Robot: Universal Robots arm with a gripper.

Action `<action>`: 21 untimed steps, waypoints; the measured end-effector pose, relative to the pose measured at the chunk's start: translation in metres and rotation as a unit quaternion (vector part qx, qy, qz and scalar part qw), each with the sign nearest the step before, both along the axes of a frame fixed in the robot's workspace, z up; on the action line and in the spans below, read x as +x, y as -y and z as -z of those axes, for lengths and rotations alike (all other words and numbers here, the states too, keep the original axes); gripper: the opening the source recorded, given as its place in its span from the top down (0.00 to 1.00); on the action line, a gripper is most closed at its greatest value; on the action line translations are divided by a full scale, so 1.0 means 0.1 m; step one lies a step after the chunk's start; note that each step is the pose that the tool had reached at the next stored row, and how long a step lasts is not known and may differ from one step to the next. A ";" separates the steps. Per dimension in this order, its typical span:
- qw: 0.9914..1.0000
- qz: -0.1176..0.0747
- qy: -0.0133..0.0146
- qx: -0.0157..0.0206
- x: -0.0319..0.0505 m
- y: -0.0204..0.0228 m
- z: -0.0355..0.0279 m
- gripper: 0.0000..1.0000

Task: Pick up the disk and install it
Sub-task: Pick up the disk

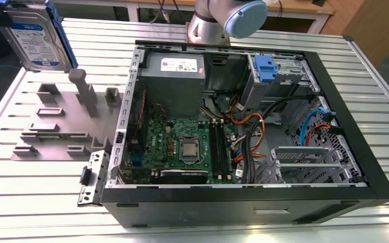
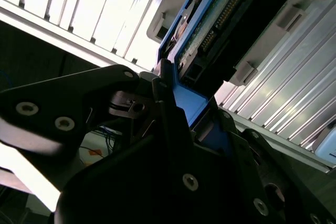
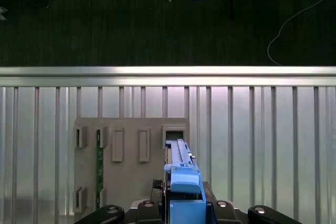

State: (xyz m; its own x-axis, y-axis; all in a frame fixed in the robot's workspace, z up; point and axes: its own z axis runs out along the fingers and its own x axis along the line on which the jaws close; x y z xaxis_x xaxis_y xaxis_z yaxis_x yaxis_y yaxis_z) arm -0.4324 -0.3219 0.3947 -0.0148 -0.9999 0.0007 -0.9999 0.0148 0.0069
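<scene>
The black gripper [image 2: 176,111] is clamped on the blue bracket of the flat silver disk [image 1: 36,35]. It holds the disk upright at the exterior view's upper left, over the grey slotted plastic holder [image 1: 52,129]. The open black computer case [image 1: 366,152] contains a green motherboard [image 1: 181,134] and a grey power supply box [image 1: 174,81].

Exterior view: the case [image 1: 248,205] lies open upward, with free air over it. Inside, cables [image 1: 245,134] crowd the middle. The power supply [image 1: 172,76] blocks 11 o'clock, the blue caddy [image 1: 265,68] fills the bay at 1 o'clock, and a metal cage [image 1: 306,162] sits at 4 o'clock. The arm base [image 1: 211,23] stands at 12 o'clock behind the case. At 9 o'clock is a grey fixture [image 1: 52,129] with upright posts. The disk [image 1: 36,35], clamped in the end effector [image 3: 184,205], hangs above them, apart. Bare surface [image 1: 32,197] at 7 o'clock.
</scene>
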 end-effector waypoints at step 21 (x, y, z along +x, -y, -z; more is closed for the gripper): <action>1.000 0.000 0.000 0.000 0.000 0.000 -0.154 0.64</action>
